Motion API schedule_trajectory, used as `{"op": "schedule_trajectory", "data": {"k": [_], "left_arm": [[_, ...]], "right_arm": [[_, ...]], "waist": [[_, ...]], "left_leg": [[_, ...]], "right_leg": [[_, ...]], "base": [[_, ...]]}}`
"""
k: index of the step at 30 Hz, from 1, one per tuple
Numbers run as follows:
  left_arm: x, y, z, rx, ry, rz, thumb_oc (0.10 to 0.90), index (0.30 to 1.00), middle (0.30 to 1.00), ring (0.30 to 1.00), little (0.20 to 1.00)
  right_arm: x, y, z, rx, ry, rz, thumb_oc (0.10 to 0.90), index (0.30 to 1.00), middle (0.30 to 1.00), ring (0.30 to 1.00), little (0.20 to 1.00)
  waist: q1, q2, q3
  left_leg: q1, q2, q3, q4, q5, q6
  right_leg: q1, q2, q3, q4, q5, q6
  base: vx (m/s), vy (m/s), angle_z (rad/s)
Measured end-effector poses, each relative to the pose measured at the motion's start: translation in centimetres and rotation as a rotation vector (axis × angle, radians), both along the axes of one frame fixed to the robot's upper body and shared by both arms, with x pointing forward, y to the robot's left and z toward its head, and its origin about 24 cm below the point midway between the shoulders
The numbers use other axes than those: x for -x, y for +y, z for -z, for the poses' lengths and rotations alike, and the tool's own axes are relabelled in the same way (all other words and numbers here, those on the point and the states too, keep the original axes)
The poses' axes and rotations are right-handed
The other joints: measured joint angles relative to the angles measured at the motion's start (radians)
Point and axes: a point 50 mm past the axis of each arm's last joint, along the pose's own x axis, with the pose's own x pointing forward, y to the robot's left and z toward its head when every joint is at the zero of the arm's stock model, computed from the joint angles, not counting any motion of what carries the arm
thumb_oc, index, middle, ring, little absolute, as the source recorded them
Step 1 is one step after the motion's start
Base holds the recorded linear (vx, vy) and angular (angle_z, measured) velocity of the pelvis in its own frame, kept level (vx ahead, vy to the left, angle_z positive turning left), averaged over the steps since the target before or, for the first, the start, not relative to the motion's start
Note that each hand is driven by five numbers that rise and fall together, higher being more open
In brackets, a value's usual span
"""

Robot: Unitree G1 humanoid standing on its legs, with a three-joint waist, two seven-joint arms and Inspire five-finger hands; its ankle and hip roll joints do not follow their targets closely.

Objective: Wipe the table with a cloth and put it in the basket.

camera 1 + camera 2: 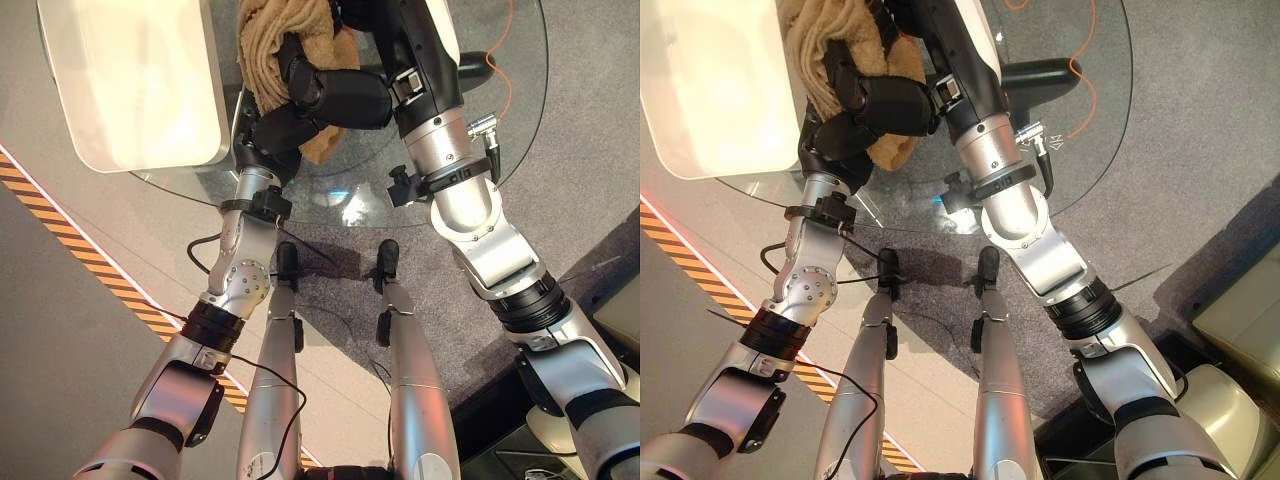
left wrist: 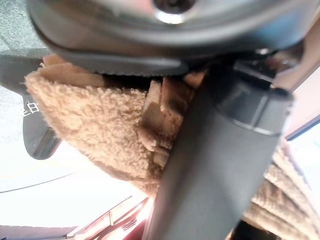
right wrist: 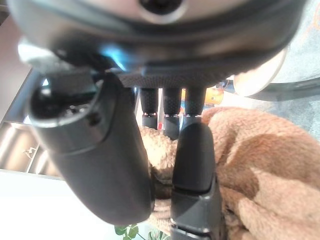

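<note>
Centrally, you are looking down on a round glass table (image 1: 520,90) where both dark robot hands are meeting at a tan, fluffy terry cloth (image 1: 275,35). Your right hand (image 1: 330,92) is reaching across from the right side, its fingers (image 3: 192,150) curling round a bunch of the cloth with the thumb lying alongside them, so the fabric is sitting gripped between fingers and palm. Your left hand (image 1: 272,135) is lying just beneath and nearer you, pressing up against the lower edge of the same cloth; the left wrist view is showing the cloth (image 2: 100,135) resting directly against the thumb (image 2: 215,165), though you cannot tell whether the fingers are closing on it. Most of the cloth is bunching above the right hand toward the far edge of the table, with one corner hanging down between the two hands. A pale cream rectangular plastic basket (image 1: 135,80) is standing on the table just left of the cloth.
</note>
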Motion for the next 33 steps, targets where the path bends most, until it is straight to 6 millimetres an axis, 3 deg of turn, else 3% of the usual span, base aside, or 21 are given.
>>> {"op": "schedule_trajectory", "data": {"k": [16,33], "left_arm": [[-0.1,-0.6,0.4,0.013,0.015,0.016,0.1,0.3,0.3,0.3,0.2],[-0.3,-0.6,0.8,0.012,0.032,0.009,0.1,0.3,0.3,0.3,0.2]], "right_arm": [[0.7,1.2,-0.1,-0.055,-0.023,-0.078,0.8,0.9,0.9,0.9,0.9],[0.7,1.2,-0.1,-0.041,-0.04,-0.058,0.8,0.9,0.9,0.9,0.9]], "waist": [[0.0,0.0,0.0],[-0.002,0.0,0.0]], "left_leg": [[-0.001,0.0,0.001,-0.002,0.0,0.0],[-0.001,0.0,0.005,-0.003,0.0,0.0]], "right_leg": [[-0.003,0.0,0.001,0.0,-0.001,0.001],[-0.005,0.001,0.007,0.0,-0.001,0.001]], "base": [[0.0,0.0,0.0],[0.0,0.0,0.0]]}}
